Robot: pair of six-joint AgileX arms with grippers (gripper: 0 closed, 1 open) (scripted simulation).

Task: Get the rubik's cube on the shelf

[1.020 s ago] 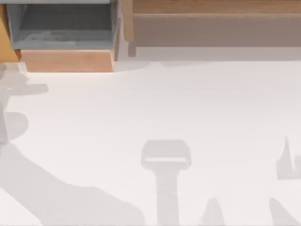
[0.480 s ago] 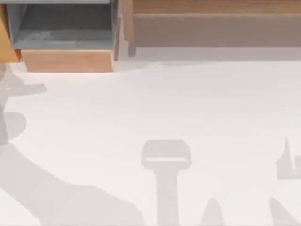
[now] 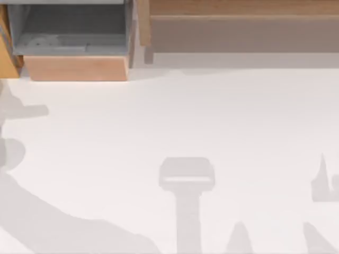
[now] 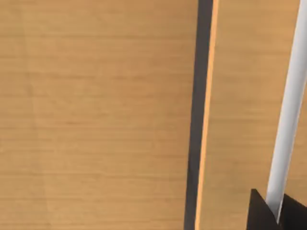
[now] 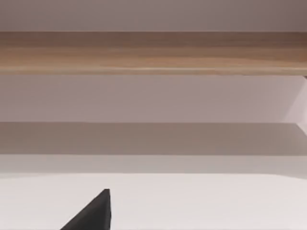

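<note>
The rubik's cube is out of view. The shelf runs along the back right of the table as a light-brown wooden ledge above a grey-brown front panel. In the right wrist view the shelf stretches across ahead, well beyond a black part of my right gripper that hangs over the white table. The left wrist view looks closely at light-brown wooden panels split by a dark gap. A dark part of my left gripper sits beside a white strip.
A grey-lined box with a wooden front stands at the back left, next to the shelf's end. The white table spreads in front of both, crossed by grey arm shadows at the left edge and along the front.
The arm shadow at the table's left edge has slid toward the front and left. The shadow inside the grey-lined box has shifted. The other shadows stay put.
</note>
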